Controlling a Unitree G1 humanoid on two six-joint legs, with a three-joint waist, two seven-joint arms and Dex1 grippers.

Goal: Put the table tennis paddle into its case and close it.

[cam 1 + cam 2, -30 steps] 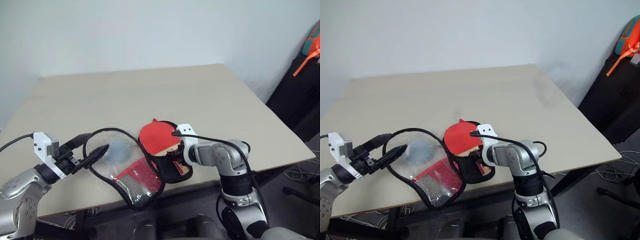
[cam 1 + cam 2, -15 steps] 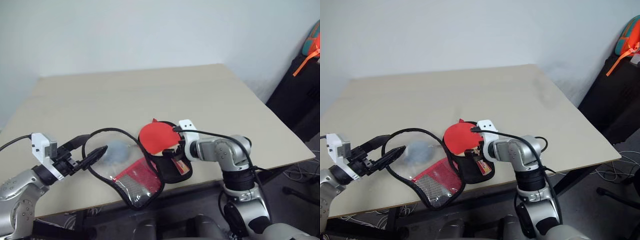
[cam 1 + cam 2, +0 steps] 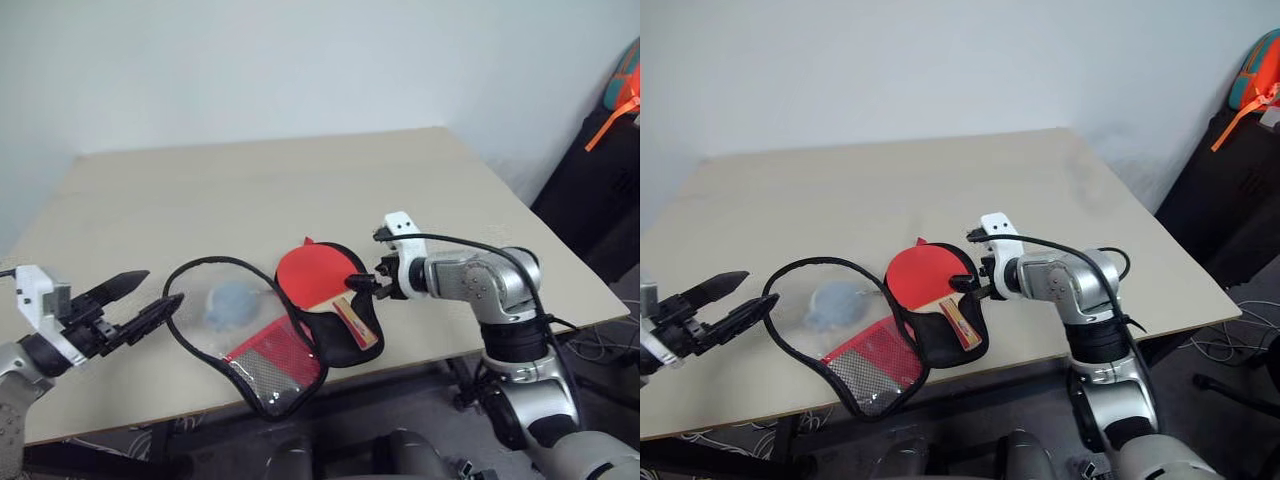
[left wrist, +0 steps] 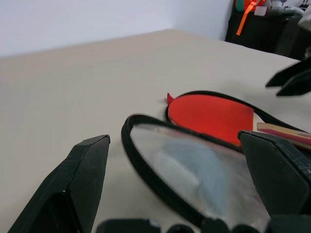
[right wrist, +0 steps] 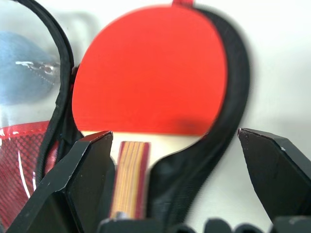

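The table tennis paddle (image 3: 315, 273) lies with its red face up and its wooden handle (image 3: 353, 320) toward the table's front, inside the black half of the case (image 3: 368, 318). The case's other half (image 3: 262, 352), clear plastic with a red mesh panel, is folded open to the left. My right gripper (image 3: 368, 281) is open just to the right of the paddle's neck, with nothing in it. In the right wrist view its fingers (image 5: 87, 160) flank the paddle (image 5: 150, 68). My left gripper (image 3: 160, 288) is open a little left of the flap's rim (image 4: 146, 162), apart from it.
A pale blue-grey soft lump (image 3: 232, 300) lies under the clear flap. The case sits close to the table's front edge (image 3: 420, 365). The beige tabletop (image 3: 300, 190) stretches behind it. Black furniture with an orange-strapped bag (image 3: 625, 90) stands off the table's right side.
My right gripper has opened and drawn up and to the right, off the handle, leaving the paddle lying in the black half. My left gripper has pulled left, away from the flap's rim.
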